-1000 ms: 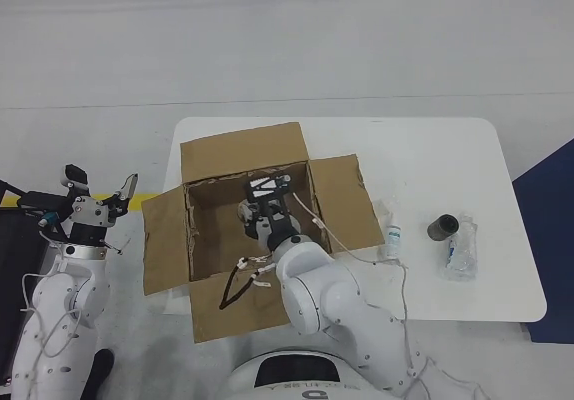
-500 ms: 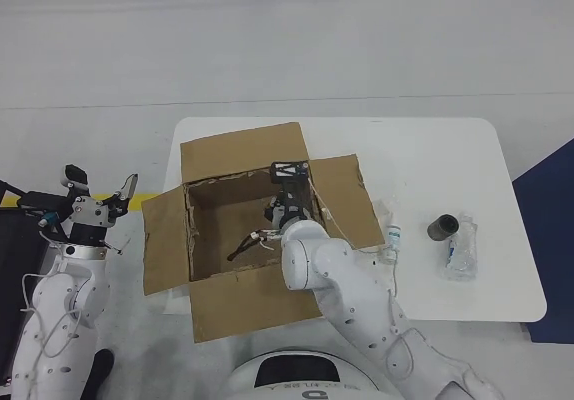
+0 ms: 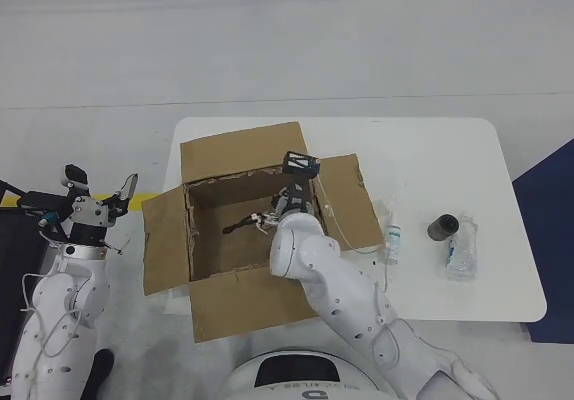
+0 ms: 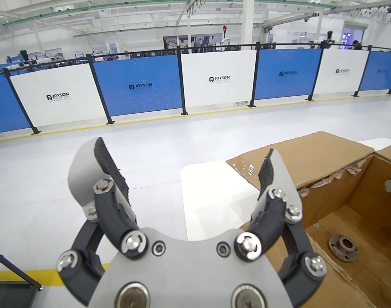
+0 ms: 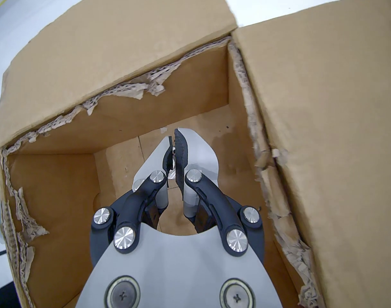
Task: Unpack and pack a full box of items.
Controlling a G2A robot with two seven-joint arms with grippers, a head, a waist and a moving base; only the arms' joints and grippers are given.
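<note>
An open cardboard box stands on the white table. My right gripper is inside the box, shut, with a dark thin cable with white bits dangling from its wrist over the box floor. In the right wrist view the right gripper has its pads pressed together, with a small bit of metal between them. Off the table's left side, my left gripper is held open and holds nothing; in the top view the left gripper is well clear of the box. A metal flange lies on the box floor.
To the right of the box, the table holds a small bottle, a black cylinder and a clear plastic bag. All the box flaps are folded outward, with torn edges. Blue and white fence panels stand beyond the floor.
My right arm has swung from the near flap toward the box's far right corner, moving down and across the inside. The left arm has kept still.
</note>
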